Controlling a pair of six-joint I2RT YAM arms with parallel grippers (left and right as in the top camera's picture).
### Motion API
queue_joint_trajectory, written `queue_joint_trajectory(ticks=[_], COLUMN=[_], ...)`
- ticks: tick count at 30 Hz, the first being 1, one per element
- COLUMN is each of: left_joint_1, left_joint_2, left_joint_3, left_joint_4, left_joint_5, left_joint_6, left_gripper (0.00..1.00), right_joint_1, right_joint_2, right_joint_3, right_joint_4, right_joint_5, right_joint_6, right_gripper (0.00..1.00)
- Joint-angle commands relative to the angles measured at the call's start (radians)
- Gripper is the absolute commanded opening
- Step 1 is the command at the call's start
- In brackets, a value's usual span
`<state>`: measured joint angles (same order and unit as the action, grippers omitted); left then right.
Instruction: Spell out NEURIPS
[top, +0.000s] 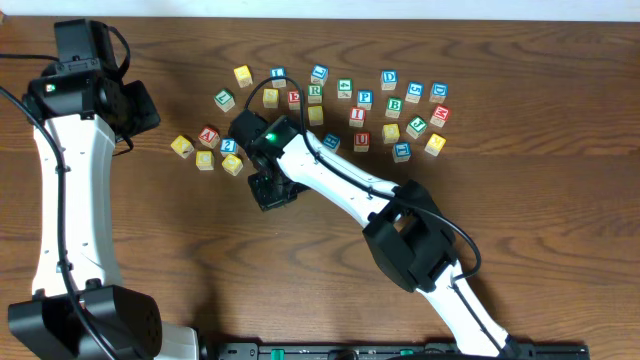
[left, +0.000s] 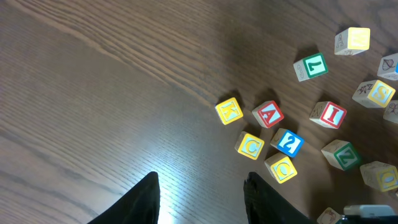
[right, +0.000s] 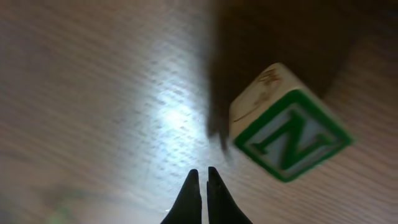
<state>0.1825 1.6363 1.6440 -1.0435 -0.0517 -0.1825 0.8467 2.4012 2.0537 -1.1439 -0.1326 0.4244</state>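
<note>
Closest to me, the right gripper has its fingers pressed together on nothing, low over the table. The green N cube sits free just ahead of them and off to their right. A cube has no long axis to speak of, but its N face looks up at the wrist with edges diagonal to the finger line, so I reckon the jaws must part and swing right. Farther off, the left gripper hangs with fingers apart and empty beside the scattered cubes, the less handy arm.

Scattered lettered cubes beyond parted gripper
</note>
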Motion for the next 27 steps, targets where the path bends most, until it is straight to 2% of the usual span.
queue_joint_trajectory(ticks=[1,13,22,27], left_joint_1=[0.002,0.002,0.002,0.002], left_joint_2=[0.011,0.011,0.011,0.011], left_joint_3=[-0.011,-0.011,-0.011,-0.011], left_joint_4=[-0.004,-0.003,-0.003,-0.003], left_joint_5=[-0.007,0.007,0.007,0.007], left_joint_6=[0.006,0.006,0.006,0.006], left_gripper=[0.44,0.44,0.44,0.44], right_joint_1=[0.000,-0.002,-0.002,-0.014], right_joint_2=[0.008,0.009,0.007,-0.056], right_joint_3=[0.006,-0.014,-0.018,0.032], right_joint_4=[-0.008,0.019,0.026,0.014], right_joint_5=[0.098,0.187,0.177,0.126], right_joint_6=[0.039,0.058,0.057,0.031], right_gripper=[0.01,0.02,0.01,0.01])
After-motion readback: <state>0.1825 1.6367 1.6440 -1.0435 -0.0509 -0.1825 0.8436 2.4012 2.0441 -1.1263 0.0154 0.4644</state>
